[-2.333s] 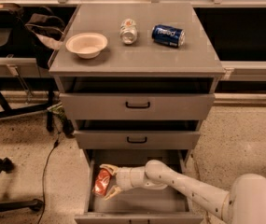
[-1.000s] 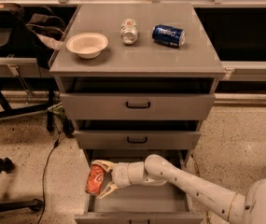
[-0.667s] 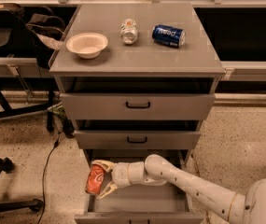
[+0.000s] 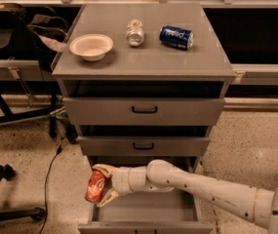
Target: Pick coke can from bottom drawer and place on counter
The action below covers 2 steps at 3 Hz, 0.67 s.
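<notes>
Item 1, coke can [image 4: 95,187]: red-orange, white markings, is being held tilted, top end leaning toward the cabinet. It is being carried at the left edge of the bottom drawer [image 4: 150,211], overlapping the drawer's left wall; whether it is touching that wall cannot be told.

Item 2, gripper [image 4: 102,183]: is being kept clamped on the coke can, one pale finger above it and one below. The white arm [image 4: 202,188] is being extended from lower right across the open drawer.

Item 3, bottom drawer: is being presented pulled out, with its plain grey floor exposed beneath the arm.

Item 4, counter [image 4: 148,62]: the grey cabinet top is being occupied by three things. A shallow white bowl [image 4: 91,46] is being borne at left. A silver-white can [image 4: 135,32] is being borne near the middle at the back. A blue Pepsi can [image 4: 176,36] is being borne on its side just right of that.

Item 5, top drawer [image 4: 144,111] and middle drawer [image 4: 143,146]: black handles, both are being shown slightly pulled out.

Item 6, black cable [image 4: 50,165]: is being trailed over the speckled floor left of the cabinet.
</notes>
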Motion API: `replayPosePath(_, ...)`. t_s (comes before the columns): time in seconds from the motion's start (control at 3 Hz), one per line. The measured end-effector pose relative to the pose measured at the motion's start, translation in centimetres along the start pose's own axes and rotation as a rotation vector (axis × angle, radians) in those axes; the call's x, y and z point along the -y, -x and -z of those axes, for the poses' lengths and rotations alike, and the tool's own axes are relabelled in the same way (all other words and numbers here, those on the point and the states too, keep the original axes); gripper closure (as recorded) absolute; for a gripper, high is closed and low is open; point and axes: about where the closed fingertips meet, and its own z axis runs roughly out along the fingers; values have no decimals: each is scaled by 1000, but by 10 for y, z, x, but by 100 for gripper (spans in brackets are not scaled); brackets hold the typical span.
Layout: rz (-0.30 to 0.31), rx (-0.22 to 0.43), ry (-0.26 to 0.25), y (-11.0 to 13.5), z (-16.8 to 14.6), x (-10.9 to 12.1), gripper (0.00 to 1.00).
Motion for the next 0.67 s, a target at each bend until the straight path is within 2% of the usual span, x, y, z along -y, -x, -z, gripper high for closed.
replayPosePath(0.33, 40, -56, -17, 40, 18, 19, 100)
replayPosePath(0.67, 75, -77, -40, 61, 33, 32, 100)
